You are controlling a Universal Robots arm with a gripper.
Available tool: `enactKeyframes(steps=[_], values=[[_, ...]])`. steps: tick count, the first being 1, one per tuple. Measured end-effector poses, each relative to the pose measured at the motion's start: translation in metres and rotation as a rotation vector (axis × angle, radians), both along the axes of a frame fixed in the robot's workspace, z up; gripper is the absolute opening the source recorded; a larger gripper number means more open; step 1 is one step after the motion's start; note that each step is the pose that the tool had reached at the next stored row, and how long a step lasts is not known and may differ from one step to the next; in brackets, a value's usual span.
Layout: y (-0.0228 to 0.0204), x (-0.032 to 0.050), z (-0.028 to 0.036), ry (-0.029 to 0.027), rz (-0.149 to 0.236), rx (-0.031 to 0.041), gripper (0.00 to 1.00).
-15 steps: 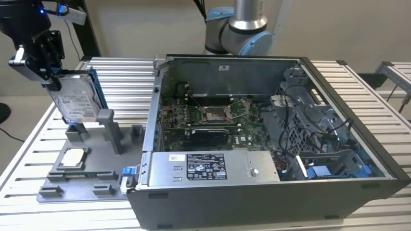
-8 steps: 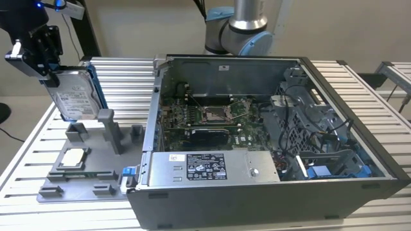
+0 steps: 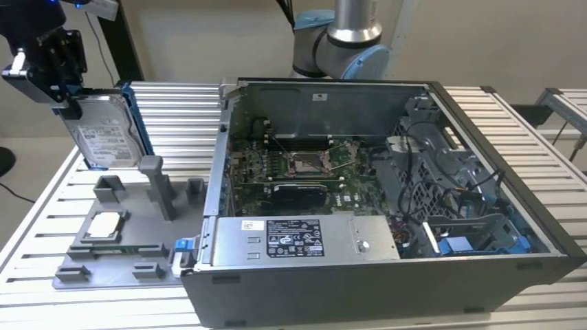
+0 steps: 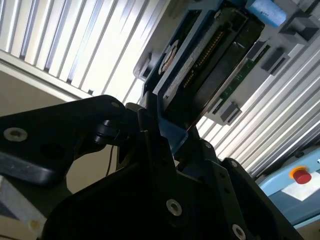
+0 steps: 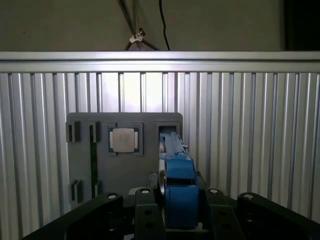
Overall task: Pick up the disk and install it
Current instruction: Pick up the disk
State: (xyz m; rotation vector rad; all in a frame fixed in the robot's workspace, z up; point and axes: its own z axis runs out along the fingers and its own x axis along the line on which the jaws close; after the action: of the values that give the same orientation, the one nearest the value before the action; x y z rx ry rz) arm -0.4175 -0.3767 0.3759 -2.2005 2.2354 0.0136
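The disk [image 3: 106, 134] is a silver-grey drive with a white label in a blue carrier frame. It hangs upright at the exterior view's far left, over the back of the grey fixture plate [image 3: 110, 265]. My gripper [image 3: 69, 96] is shut on its top edge. In the first wrist view the blue carrier edge of the disk [image 5: 177, 172] runs between the black fingers of the gripper [image 5: 178, 202], above an open slot [image 5: 169, 126] in the plate. In the second wrist view the disk [image 4: 200, 60] extends away from the gripper [image 4: 165, 135].
An open computer case [image 3: 440, 93] fills the middle and the exterior view's right, with a motherboard [image 3: 307, 161], a grey power supply box [image 3: 303, 237] and a drive cage with blue clips [image 3: 463, 240]. A small square chip [image 3: 101, 223] lies on the fixture plate. The slatted aluminium table [image 3: 183, 110] carries everything.
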Motion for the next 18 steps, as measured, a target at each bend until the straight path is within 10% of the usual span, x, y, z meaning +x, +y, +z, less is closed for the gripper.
enactKeyframes(steps=[18], values=[[0.0,0.0,0.0229,0.0,0.0,0.0,0.0]])
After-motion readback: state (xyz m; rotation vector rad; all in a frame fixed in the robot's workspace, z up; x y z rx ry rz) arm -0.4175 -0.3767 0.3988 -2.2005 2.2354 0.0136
